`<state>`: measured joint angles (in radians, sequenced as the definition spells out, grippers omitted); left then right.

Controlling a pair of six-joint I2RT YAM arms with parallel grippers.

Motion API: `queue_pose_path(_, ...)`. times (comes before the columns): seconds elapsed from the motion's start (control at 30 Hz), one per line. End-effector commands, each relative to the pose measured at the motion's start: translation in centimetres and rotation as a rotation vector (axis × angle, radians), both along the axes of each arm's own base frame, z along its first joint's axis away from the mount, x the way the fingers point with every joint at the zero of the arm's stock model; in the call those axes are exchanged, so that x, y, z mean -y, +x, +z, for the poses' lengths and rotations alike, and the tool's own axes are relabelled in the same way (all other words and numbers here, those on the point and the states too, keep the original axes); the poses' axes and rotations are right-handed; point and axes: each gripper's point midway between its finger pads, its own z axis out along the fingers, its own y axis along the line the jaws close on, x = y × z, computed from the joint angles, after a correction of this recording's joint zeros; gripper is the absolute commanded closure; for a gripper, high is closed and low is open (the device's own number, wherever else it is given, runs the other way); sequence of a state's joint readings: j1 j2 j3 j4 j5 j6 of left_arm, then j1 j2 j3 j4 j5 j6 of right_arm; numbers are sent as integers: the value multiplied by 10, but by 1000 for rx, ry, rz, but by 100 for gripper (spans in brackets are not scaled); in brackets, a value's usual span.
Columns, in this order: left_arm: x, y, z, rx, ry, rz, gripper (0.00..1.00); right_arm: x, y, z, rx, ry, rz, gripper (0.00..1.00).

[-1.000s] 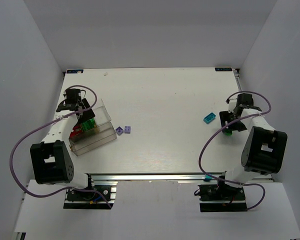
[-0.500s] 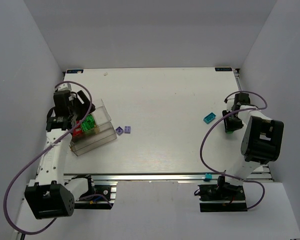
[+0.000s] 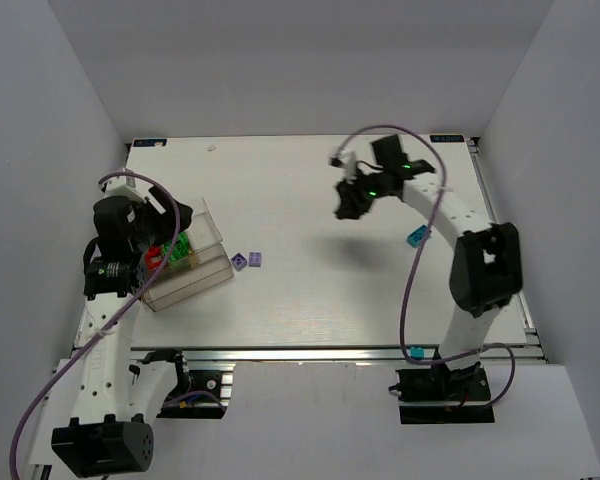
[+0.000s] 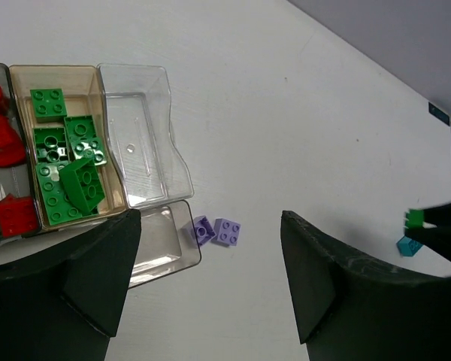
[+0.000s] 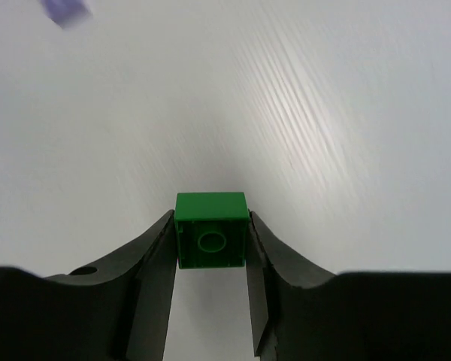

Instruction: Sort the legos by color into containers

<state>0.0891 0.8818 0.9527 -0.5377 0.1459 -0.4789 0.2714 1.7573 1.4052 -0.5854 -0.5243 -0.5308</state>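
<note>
My right gripper (image 5: 210,242) is shut on a green lego (image 5: 210,229), held above the bare table; from above it hangs at the far middle (image 3: 348,200). The left wrist view catches that green lego (image 4: 414,218) at its right edge. My left gripper (image 4: 210,289) stands open and empty, high over the containers (image 3: 205,275) at the left. One compartment holds red legos (image 4: 0,173), the one beside it green legos (image 4: 64,162), and a third (image 4: 139,143) has nothing in it. Two light purple legos (image 3: 247,261) (image 4: 218,231) lie beside the box. A teal lego (image 3: 418,237) lies at the right.
White walls close in the table on the left, the far side and the right. The right arm's purple cable (image 3: 412,270) loops over the table's right part. A fourth tinted compartment (image 4: 154,241) sits nearest the purple legos.
The right gripper shut on the green lego at the right edge, lifted it and swung it to the far middle. The left arm rose and drew back above the containers.
</note>
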Motion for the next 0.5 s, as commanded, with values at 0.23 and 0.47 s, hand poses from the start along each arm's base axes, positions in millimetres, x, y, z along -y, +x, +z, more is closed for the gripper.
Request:
queue_pose_path(0.23,-2,-29,50,112,-9,45,16,-338,4,95,168,422,394,100)
queue_pose_path(0.47,-10,-60,66,133,10,104,16,-427,-59,107,365,639,408,100)
